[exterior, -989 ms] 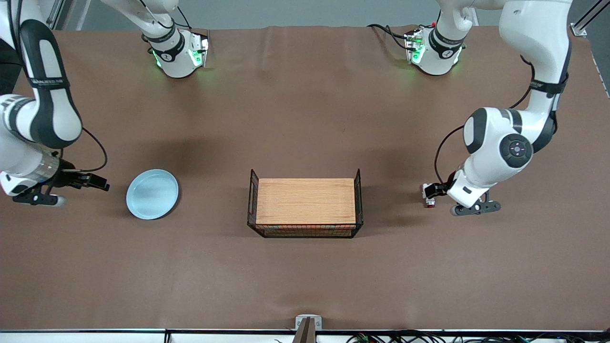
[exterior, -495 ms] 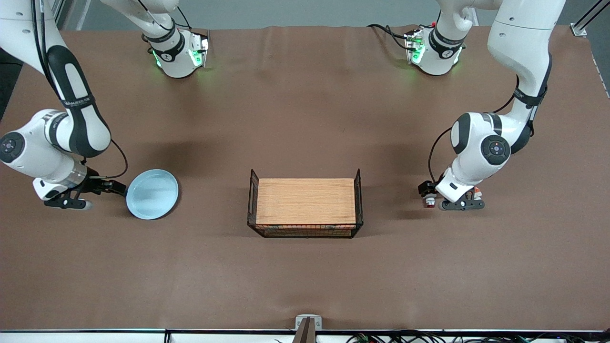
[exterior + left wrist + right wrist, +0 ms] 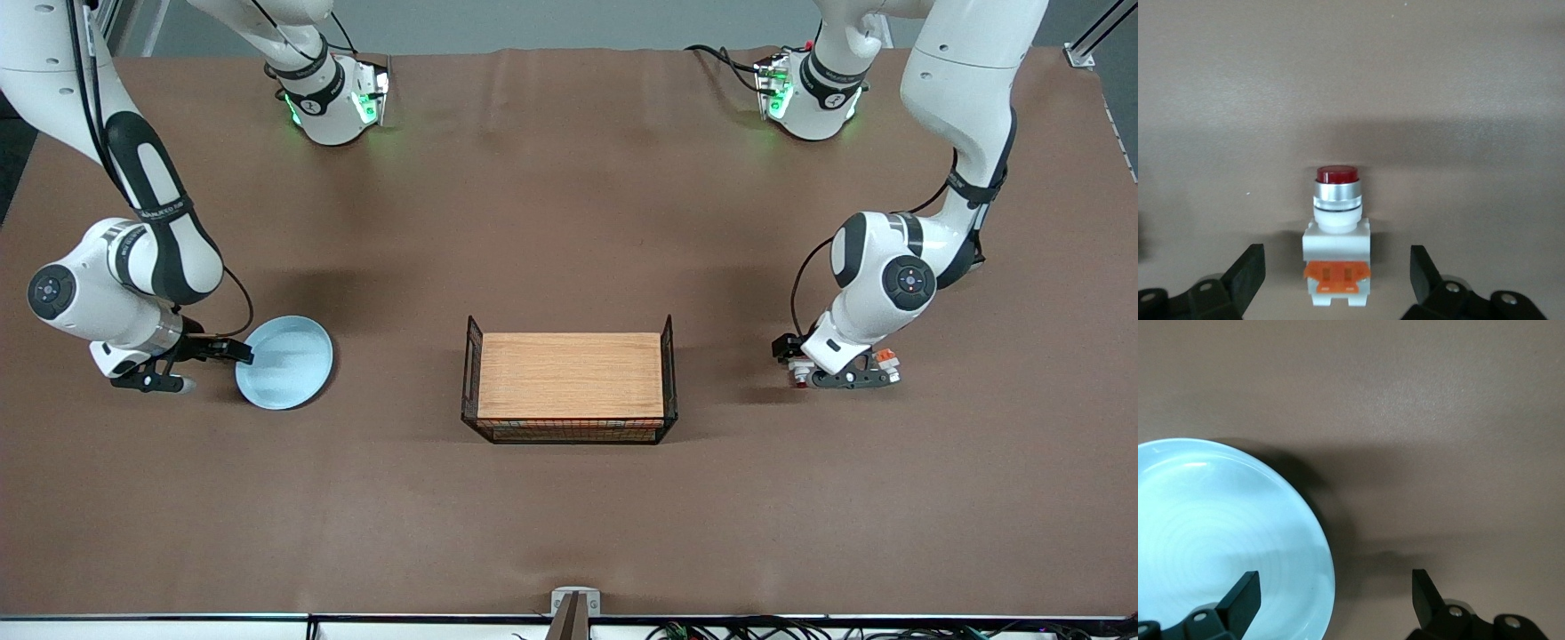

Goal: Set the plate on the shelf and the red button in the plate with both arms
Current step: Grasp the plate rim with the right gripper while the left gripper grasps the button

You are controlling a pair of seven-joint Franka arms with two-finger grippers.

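Pale blue plate (image 3: pixel 284 362) now straddled by open right claw (image 3: pixel 233 353); open left claw (image 3: pixel 794 356) reached red button (image 3: pixel 1336 233).

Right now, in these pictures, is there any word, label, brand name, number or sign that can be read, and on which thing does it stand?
None can be read.
Black bands on both arms carry small pale lettering, too small to read.
The red button shows no marking on its cap or orange block.
The plate is plain pale blue.
The wooden board in the wire basket bears no text.
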